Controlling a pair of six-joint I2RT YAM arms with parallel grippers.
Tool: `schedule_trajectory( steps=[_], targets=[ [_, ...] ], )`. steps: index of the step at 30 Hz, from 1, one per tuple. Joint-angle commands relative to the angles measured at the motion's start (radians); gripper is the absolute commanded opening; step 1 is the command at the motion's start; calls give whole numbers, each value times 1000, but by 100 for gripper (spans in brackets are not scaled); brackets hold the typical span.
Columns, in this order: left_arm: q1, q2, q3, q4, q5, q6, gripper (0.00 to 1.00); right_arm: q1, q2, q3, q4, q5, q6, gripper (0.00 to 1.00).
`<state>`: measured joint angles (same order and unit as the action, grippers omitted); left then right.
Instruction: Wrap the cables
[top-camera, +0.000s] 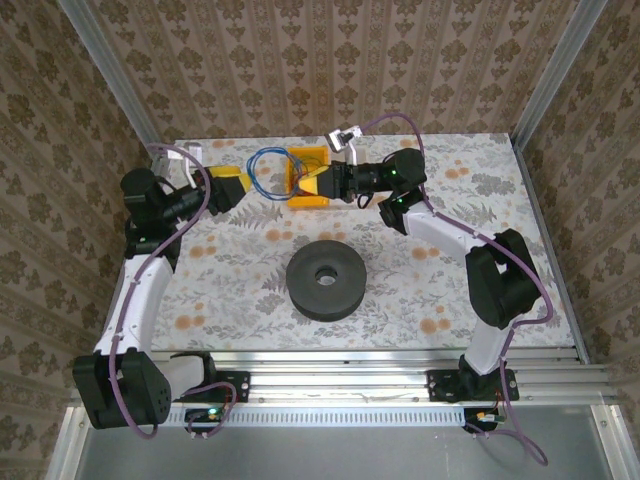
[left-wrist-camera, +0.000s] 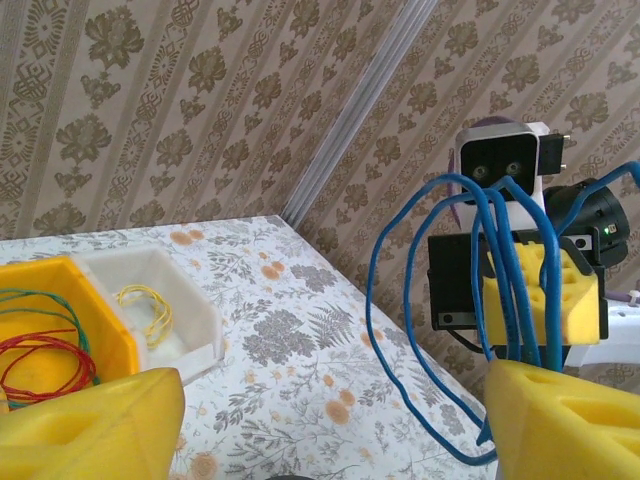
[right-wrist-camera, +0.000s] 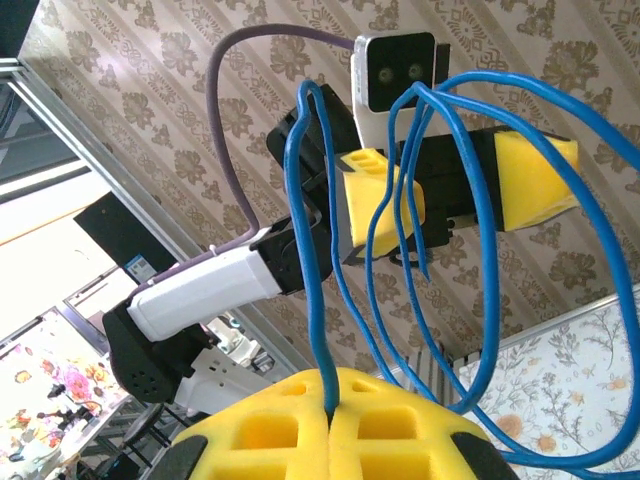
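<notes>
1. State: right gripper (right-wrist-camera: 328, 425) has its pads pressed together, pinching one strand of the blue cable (right-wrist-camera: 312, 300). Left gripper (left-wrist-camera: 330, 425) is spread wide and clamps nothing. The loops hang against one of its fingers (left-wrist-camera: 560, 420).
2. Location: the cable is in the air between the two grippers, over the far end of the table (top-camera: 230, 290), just left of the yellow tray (top-camera: 300, 202). The black spool (top-camera: 325, 280) sits well apart, nearer the bases.
3. Risk: the whole coil hangs off a single pinched strand. A pull from the right arm could slide the loose turns off the left finger, and the coil would fall open.
4. Risk: the loops are uneven and cross each other. If the left jaws closed now, they'd likely catch some turns and miss others, giving a tangle rather than a wrap.
5. Risk: the grippers face each other close in. A short approach move could knock the pads together.
6. Risk: dropped slack could land in the tray and snag the red cable (left-wrist-camera: 60, 350).
</notes>
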<state>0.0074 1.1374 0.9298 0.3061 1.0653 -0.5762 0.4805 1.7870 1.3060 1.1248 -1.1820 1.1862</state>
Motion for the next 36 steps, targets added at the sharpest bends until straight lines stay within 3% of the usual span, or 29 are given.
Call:
schedule_trajectory(
  steps=[1,15,24,28,36],
  targets=[
    [5,-8,-12,17,-4,12,80,-5,-30,28,62,21,15,0],
    [8,-4,-24,-34,-28,45,79,-58,-61,1,98,48,45,0],
    [7,12,-39,30,-27,10,79,-59,-29,7,172,62,111,0],
    [6,32,-68,166,-11,-65,78,-50,-18,10,174,68,110,0],
    [2,159,-129,684,47,-374,73,-32,-2,19,178,78,116,0]
  ],
)
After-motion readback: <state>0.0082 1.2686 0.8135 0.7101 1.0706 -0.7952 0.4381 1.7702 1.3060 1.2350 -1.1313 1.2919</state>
